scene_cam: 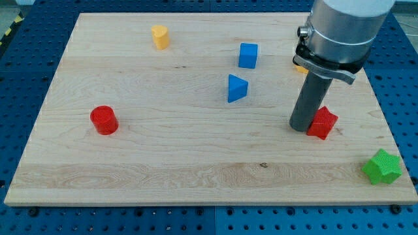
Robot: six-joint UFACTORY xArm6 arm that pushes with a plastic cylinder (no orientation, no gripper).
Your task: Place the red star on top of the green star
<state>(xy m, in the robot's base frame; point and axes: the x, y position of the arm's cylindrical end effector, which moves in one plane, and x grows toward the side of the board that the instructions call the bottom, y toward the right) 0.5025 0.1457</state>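
The red star [323, 123] lies on the wooden board at the view's right. My tip [300, 126] rests on the board right against the red star's left side. The green star [383, 167] lies at the board's lower right corner, below and to the right of the red star, apart from it.
A blue triangular block [236, 88] and a blue cube [248, 55] lie in the upper middle. A yellow block [160, 36] is at the top left of centre. A red cylinder [104, 120] is at the left. Another yellow block [298, 66] is mostly hidden behind the arm.
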